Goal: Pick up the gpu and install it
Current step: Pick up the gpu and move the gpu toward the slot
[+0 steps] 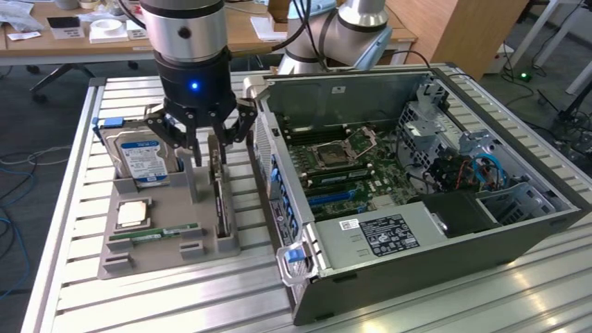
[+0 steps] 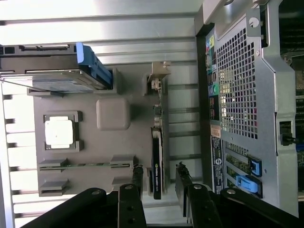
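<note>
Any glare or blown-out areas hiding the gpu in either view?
Exterior view: glare streaks on the table slats, away from the gpu, which is evenly lit in its tray. Wrist view: bare table slats blown out white; the gpu is dark but distinct against the grey tray, between the fingers of the open gripper.

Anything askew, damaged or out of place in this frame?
Nothing stands out: gpu, hard drive, CPU and RAM stick all sit in their tray slots, with the open gripper straddling the gpu.
</note>
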